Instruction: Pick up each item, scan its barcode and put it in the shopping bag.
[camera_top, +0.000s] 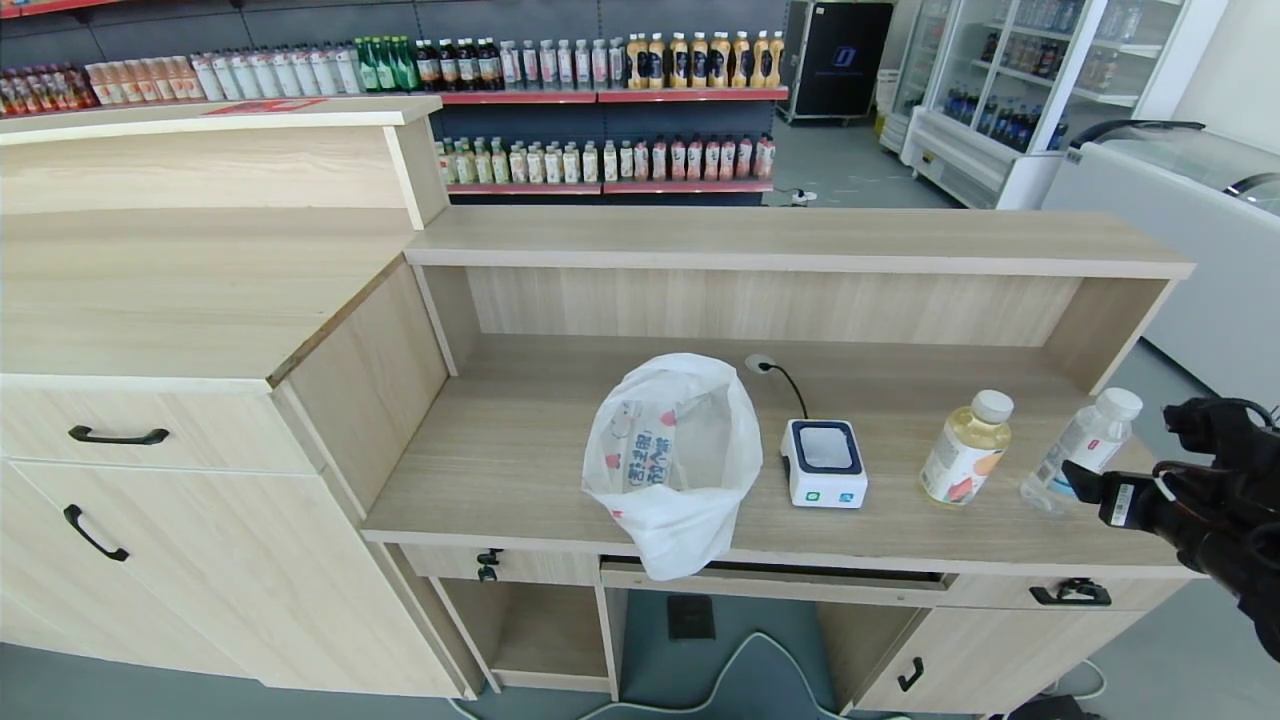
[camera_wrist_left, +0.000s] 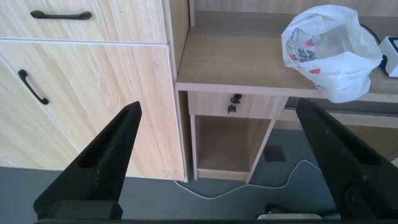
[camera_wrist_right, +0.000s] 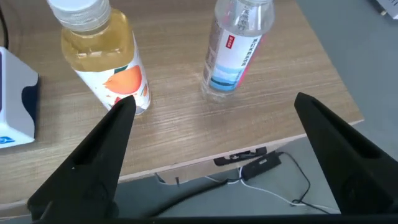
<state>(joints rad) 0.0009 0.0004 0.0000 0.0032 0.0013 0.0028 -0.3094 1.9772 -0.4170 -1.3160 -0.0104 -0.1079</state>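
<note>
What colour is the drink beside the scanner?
The bottle holds pale yellow drink, clearest in the right wrist view.

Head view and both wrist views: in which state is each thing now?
shopping bag, open, mouth up
scanner, flat on the counter, nothing on it
yellow drink bottle, upright, capped
clear bottle, upright, capped
left claw, open, empty
right claw, open, empty

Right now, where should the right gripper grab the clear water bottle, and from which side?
Grip the clear water bottle around its labelled middle, coming level from the front edge of the counter. It stands upright near that edge, before the open right gripper, and the juice bottle stands apart from it.
</note>
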